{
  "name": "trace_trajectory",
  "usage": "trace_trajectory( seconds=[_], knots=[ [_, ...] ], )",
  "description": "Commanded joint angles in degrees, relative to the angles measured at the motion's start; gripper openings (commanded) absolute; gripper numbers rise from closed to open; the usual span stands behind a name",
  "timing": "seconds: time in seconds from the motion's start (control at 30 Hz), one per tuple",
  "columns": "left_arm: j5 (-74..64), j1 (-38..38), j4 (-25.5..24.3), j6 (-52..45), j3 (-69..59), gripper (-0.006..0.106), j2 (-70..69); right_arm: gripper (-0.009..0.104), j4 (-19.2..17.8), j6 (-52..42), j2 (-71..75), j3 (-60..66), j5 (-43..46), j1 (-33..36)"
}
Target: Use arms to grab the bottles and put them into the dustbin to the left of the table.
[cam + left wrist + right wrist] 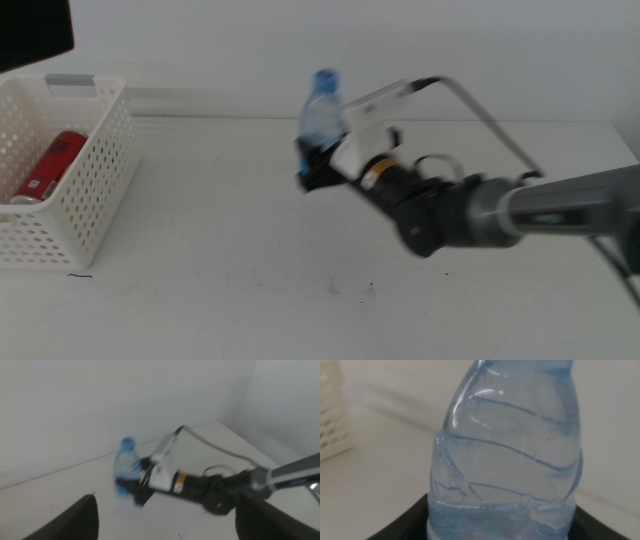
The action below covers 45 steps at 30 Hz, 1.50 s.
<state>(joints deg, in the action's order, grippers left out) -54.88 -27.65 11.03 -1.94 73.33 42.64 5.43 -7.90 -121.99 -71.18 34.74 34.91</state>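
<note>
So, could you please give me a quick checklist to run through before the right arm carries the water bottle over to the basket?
1. Grip: the right gripper is closed on the water bottle low on its body, ok.
2. Bottle clear of the table: it looks lifted in the middle view, ok.
3. Bottle posture: roughly upright, leaning slightly, ok.
4. Basket has room: one red can lies inside, with space beside it, ok.
5. Path to the basket: nothing stands on the tabletop between them, ok.
6. Left gripper out of the way: open, watching from a distance; its exact position cannot tell.
</note>
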Motion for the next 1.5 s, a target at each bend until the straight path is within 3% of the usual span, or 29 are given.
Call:
trace_trajectory(
  seconds=[0.0, 0.13, 0.23, 0.3, 0.4, 0.47, 0.6, 0.73, 0.83, 0.97, 1.13, 1.47],
  knots=[
    [0.74, -0.24, -0.03, 0.38, -0.06, 0.093, -0.11, -0.002, -0.61, 0.35, -2.95, -3.59, 1.94, 1.80],
    [0.74, -0.24, -0.03, 0.38, -0.06, 0.093, -0.11, -0.001, -1.30, -0.96, -7.15, -6.60, 1.94, 3.48],
    [0.74, -0.24, -0.03, 0.28, -0.06, 0.093, -0.11, 0.011, -1.47, -2.14, -9.11, -6.89, 1.70, 3.70],
    [0.74, -0.24, -0.03, 0.28, -0.06, 0.093, -0.11, 0.034, -1.47, -2.14, -9.25, -6.89, -0.89, 3.70],
    [0.74, -0.24, -0.26, 0.30, -0.06, 0.093, -0.11, 0.080, -1.25, -1.46, -7.89, -6.53, -7.86, 3.70],
    [0.74, -0.24, -0.27, 0.40, -0.06, 0.093, -0.11, 0.092, -0.38, 0.47, -4.86, -5.22, -14.78, 3.70],
    [0.74, -0.24, -0.27, 0.40, -0.06, 0.093, -0.11, 0.089, 2.21, 10.84, 8.42, 4.44, -28.25, 4.49],
    [0.74, -0.24, -0.16, 0.40, -0.06, 0.093, -0.11, 0.087, 1.78, 9.98, 26.14, 15.58, -39.69, 6.18],
    [0.74, -0.24, -0.16, 0.40, -0.06, 0.093, -0.11, 0.087, 2.29, 10.10, 39.80, 16.10, -53.50, 6.32],
    [0.74, -0.24, -0.05, 0.40, -0.06, 0.093, -0.11, 0.087, -2.03, 11.33, 55.03, 11.34, -67.54, 6.04],
    [0.74, -0.24, -0.05, 0.40, -0.06, 0.093, -0.11, 0.087, -14.85, 20.56, 66.39, 4.24, -77.24, 6.04],
    [0.74, -0.24, -0.06, 0.28, -0.06, 0.093, -0.11, 0.086, -17.53, 20.07, 69.03, 3.71, -79.79, 6.04]
  ],
)
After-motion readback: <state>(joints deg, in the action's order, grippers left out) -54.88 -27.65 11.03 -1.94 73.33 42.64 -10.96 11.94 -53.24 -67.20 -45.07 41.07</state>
